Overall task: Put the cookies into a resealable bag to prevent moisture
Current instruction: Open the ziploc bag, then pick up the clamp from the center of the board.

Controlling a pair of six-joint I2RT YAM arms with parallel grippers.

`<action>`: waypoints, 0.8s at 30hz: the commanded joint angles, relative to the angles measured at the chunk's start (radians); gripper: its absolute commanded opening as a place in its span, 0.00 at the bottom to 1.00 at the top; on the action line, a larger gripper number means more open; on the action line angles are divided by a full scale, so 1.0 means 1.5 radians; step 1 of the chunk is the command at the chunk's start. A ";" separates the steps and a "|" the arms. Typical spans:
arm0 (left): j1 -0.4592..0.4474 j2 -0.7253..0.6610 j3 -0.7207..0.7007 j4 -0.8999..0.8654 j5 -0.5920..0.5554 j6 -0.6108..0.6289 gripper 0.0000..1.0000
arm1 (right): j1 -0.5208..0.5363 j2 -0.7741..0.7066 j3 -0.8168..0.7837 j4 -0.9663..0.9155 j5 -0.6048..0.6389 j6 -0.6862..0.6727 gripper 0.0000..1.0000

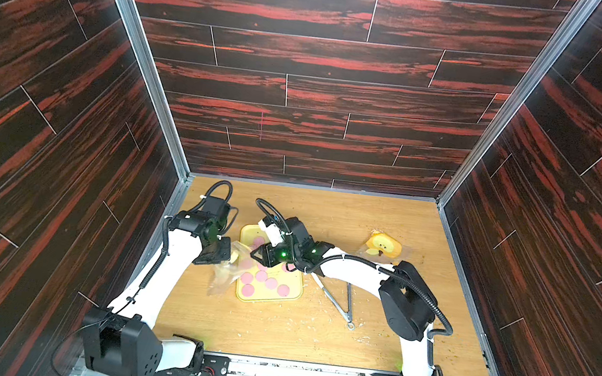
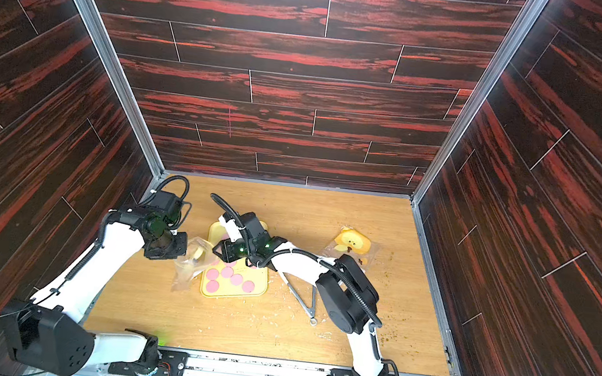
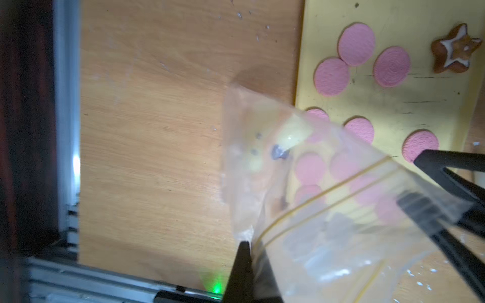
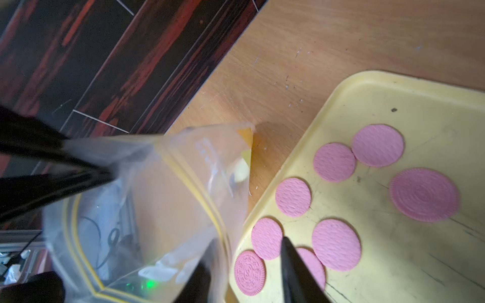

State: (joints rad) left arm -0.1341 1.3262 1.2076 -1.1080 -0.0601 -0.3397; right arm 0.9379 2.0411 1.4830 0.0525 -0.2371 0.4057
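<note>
Several pink round cookies (image 1: 261,276) (image 2: 227,272) (image 3: 357,43) (image 4: 378,145) lie on the yellow tray (image 1: 267,298) (image 2: 233,296) (image 4: 420,105). A clear resealable bag (image 1: 222,276) (image 2: 185,272) (image 3: 328,236) (image 4: 162,210) with a yellow zip hangs open at the tray's left edge. My left gripper (image 1: 226,253) (image 2: 184,249) (image 3: 249,249) (image 4: 105,173) is shut on the bag's rim. My right gripper (image 1: 253,255) (image 2: 216,248) (image 4: 244,251) is open at the bag's mouth, one finger behind the bag's film and the other over the cookies. It holds nothing.
A brown star-shaped biscuit (image 3: 456,49) also sits on the tray. Metal tongs (image 1: 341,297) (image 2: 304,297) lie right of the tray, under my right arm. A second clear bag with something yellow in it (image 1: 383,246) (image 2: 353,241) lies at the back right. Dark walls enclose three sides.
</note>
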 commanded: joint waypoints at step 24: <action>0.030 0.044 -0.020 0.064 0.190 0.043 0.00 | 0.001 -0.480 -0.507 -0.188 0.382 -0.009 0.89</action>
State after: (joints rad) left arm -0.0956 1.3933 1.1900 -1.0153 0.1879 -0.2996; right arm 0.9268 1.3632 0.7727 -0.0952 0.2264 0.2794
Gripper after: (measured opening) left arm 0.049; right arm 0.881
